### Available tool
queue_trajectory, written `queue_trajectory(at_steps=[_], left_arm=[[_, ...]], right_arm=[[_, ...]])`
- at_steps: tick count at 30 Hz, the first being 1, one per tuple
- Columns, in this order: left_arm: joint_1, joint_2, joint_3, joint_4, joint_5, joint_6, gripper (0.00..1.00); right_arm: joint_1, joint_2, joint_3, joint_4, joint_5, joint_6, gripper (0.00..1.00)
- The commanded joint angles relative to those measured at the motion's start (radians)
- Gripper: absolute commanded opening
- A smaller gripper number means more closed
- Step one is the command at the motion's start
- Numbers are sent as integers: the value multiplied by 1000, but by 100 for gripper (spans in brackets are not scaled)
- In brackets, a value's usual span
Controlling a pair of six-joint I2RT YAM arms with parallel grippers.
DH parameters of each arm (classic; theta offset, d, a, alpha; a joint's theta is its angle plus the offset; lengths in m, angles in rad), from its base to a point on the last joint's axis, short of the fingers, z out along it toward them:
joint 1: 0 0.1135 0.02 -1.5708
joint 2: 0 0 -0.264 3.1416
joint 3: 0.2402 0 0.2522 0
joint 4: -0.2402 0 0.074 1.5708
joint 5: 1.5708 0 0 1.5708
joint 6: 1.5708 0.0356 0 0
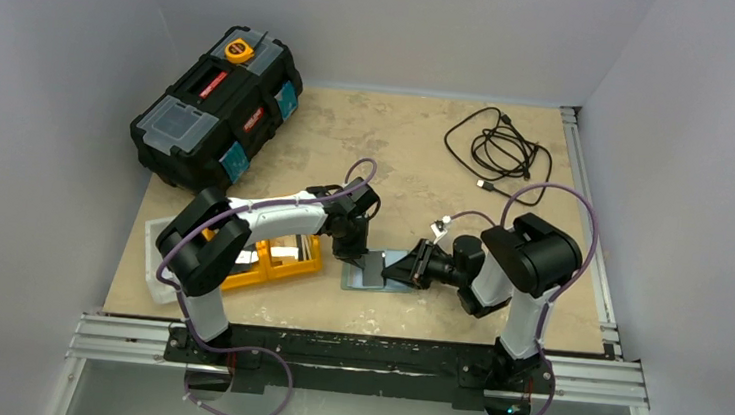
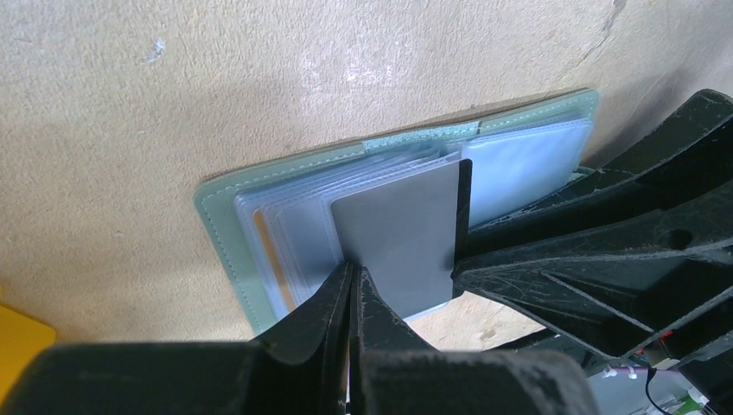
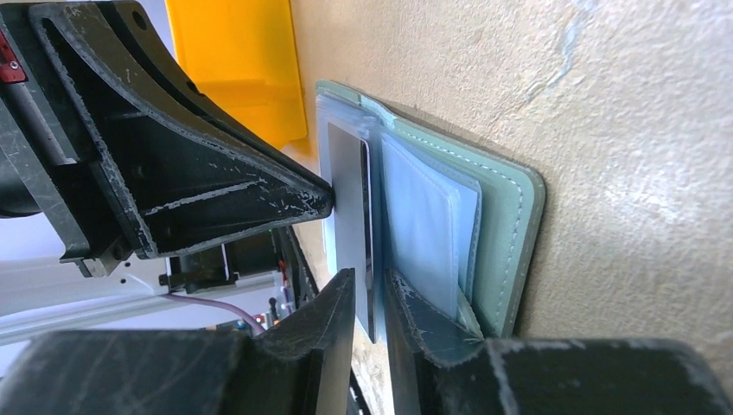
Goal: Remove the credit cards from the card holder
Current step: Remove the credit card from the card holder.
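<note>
Card holder (image 1: pixel 369 278) flat and open on the tan table (image 1: pixel 398 160), toward 6 o'clock from the table's middle. Shows a grey-green cover with pale stitches and a stack of clear, pale blue pockets (image 2: pixel 527 164) inside. Carries a dark grey credit card (image 2: pixel 398 242) on top of the stack. Hides a thin orange strip (image 2: pixel 270 251) in one of the pockets.

Left gripper (image 2: pixel 352 272) over the holder, coming in from 11 o'clock in the top view and pointing down. Squeezed tight together, with nothing between the fingers. Touches down with its tips right at one edge of the grey card, on the pockets.

Right gripper (image 3: pixel 367 281) low over the table, reaching in from 3 o'clock. Straddles the other edge of the same grey card, one finger on each side, not yet closed on the card.

Orange tray (image 1: pixel 284 260) at 8 o'clock from the table's middle, just beside the holder and partly under the left arm. Holds a few pale flat things, too small to name. Black tool box (image 1: pixel 217 104) at 10 o'clock. Black cable (image 1: pixel 499 149) in loose loops at 2 o'clock, well apart from both grippers.
</note>
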Motion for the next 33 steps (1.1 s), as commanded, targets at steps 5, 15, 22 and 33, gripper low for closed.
queue_trajectory(at_steps=[5,15,22,33], left_arm=[[4,49,-15,-19,-37,2,0],[45,16,-66,-26,-55,4,0],[54,7,-74,-30,-60,4,0],[52,-6,-47,-25,-42,20,0]], right_arm=[[2,-28,-9,-135,22,-65,8],[-26,-48,-47,-115,46,-51,0],[-40,-141,-68,-222,101,-83,0],[-59,-521,2,-770,273,-245,0]])
